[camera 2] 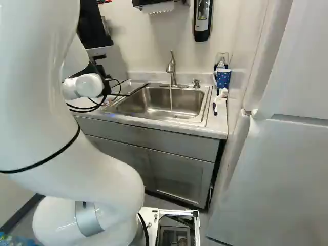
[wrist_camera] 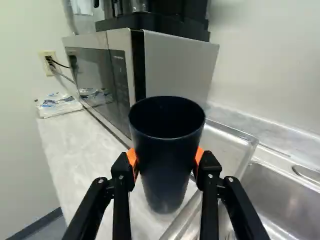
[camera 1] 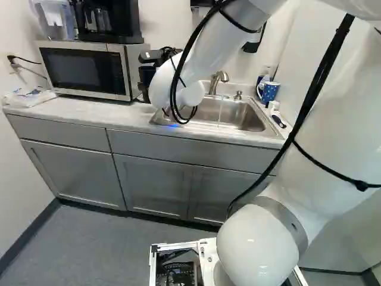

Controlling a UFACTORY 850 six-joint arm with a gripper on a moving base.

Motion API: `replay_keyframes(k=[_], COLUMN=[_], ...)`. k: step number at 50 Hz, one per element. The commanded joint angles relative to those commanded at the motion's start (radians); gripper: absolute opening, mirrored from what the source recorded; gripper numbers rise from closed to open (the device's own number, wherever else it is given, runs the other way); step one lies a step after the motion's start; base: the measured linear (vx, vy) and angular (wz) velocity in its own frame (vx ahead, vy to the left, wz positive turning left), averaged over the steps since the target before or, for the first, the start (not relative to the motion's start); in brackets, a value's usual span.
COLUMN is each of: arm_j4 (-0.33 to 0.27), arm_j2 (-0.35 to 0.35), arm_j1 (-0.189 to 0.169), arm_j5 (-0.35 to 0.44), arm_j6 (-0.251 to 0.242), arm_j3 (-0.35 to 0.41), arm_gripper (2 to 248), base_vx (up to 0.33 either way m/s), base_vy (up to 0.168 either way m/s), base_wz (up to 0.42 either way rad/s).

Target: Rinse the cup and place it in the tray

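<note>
Beyond the wrist in the left base view, my gripper (camera 1: 156,57) shows as a dark shape partly hidden by the arm. In the wrist view the gripper (wrist_camera: 166,159) is shut on a dark blue cup (wrist_camera: 164,180), its orange pads pressing from both sides. The cup stands upright, open end up, over the counter by the clear tray's edge. That tray (wrist_camera: 231,134) lies beside the sink, partly hidden behind the cup; the right base view shows the tray (camera 2: 127,88) too. Water runs from the faucet (camera 2: 171,66) into the sink (camera 2: 159,102).
A microwave (wrist_camera: 172,67) with a black coffee machine (wrist_camera: 155,21) on top stands just ahead of the cup. Right of the sink are a blue patterned mug (camera 2: 223,78) and a brush (camera 2: 215,107). A plastic packet (camera 1: 27,97) lies at the counter's far left.
</note>
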Motion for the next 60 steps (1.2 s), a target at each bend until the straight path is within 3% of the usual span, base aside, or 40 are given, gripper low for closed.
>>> replay_keyframes(k=[18, 60], arm_j4=[0.0, 0.0], arm_j2=[0.027, 0.052], arm_j1=[-0.061, -0.197], arm_j5=[-0.054, -0.054], arm_j6=[0.0, 0.0], arm_j3=[-0.013, -0.012], arm_gripper=[124, 124], base_vx=[0.0, 0.0], base_vy=[0.0, 0.0], base_wz=[0.0, 0.0])
